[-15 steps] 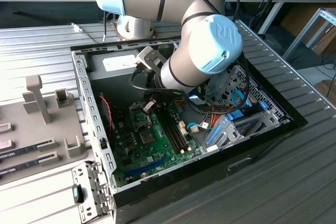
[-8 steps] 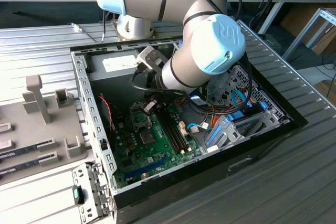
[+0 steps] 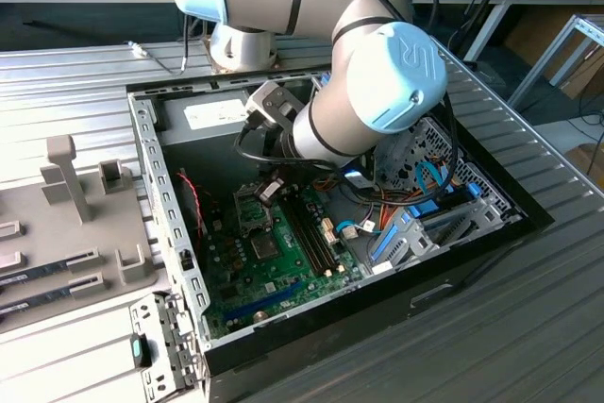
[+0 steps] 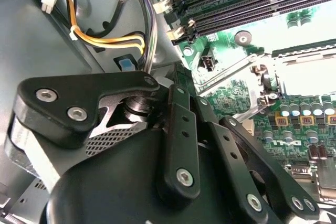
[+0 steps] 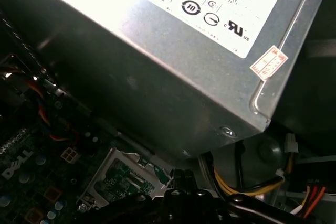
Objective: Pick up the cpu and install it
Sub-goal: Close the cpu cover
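Black linkage of my tool [image 4: 210, 145] fills the near field; it is shut. Beyond it, toward two o'clock in the second wrist view, lies the socket [image 4: 302, 72]; I cannot locate the cpu.

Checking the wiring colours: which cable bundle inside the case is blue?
The cables on the exterior view's right, beside the drive cage; those by the power supply are yellow, orange and red.
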